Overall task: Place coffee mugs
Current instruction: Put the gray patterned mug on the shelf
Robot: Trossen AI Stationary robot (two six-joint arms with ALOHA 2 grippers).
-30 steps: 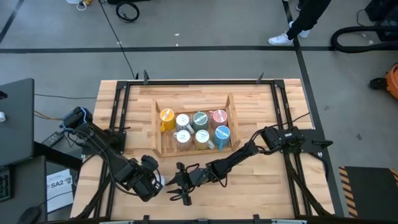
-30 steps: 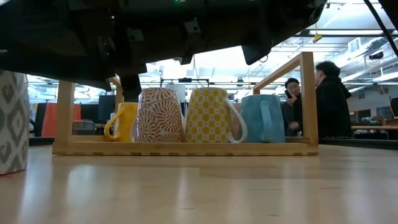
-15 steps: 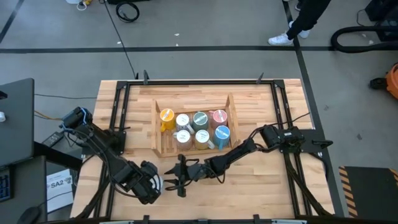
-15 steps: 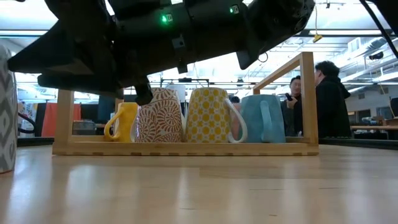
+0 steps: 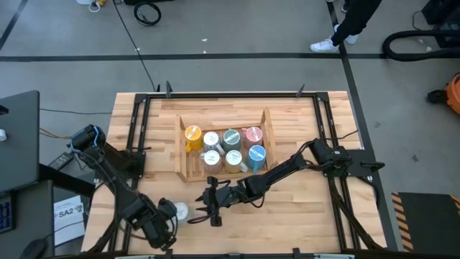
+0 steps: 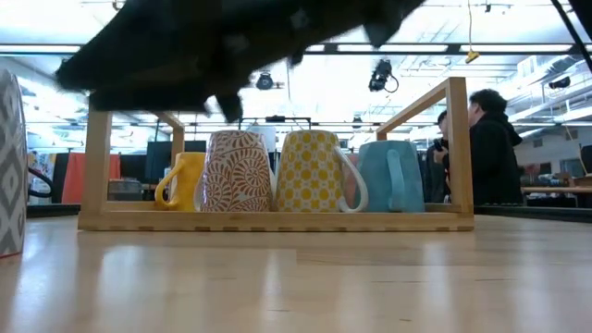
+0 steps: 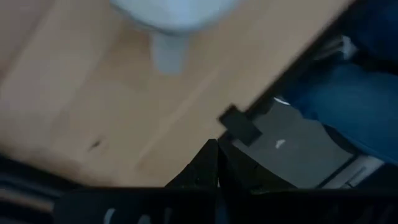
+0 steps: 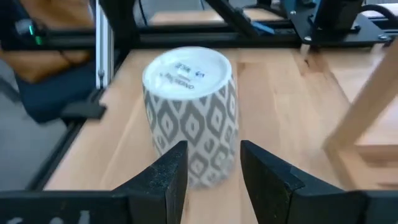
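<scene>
A grey-and-white patterned mug (image 8: 189,134) stands upside down on its rim near the table's front (image 5: 180,211); the low view shows it at the left edge (image 6: 9,162). My right gripper (image 8: 214,174) is open and points at this mug from the table's right (image 5: 202,206), its fingertips short of it and clear of the table. My left gripper (image 5: 163,229) is shut and empty over the near left corner; the left wrist view (image 7: 216,163) shows the mug's white base and handle (image 7: 169,37). Several other mugs stand in a wooden crate (image 5: 185,152).
The crate sits mid-table with its mugs in two rows; the low view shows yellow (image 6: 180,180), red-patterned (image 6: 239,171), yellow-patterned (image 6: 310,171) and blue (image 6: 393,176) ones. Black frame rails (image 5: 136,137) run along the table's sides. People stand beyond the table (image 6: 481,139).
My left gripper has swung away from the patterned mug toward the table's near left corner, turning as it went, and the mug now shows uncovered from above. My right gripper has risen a little and drawn slightly toward the far edge, still pointing at the mug.
</scene>
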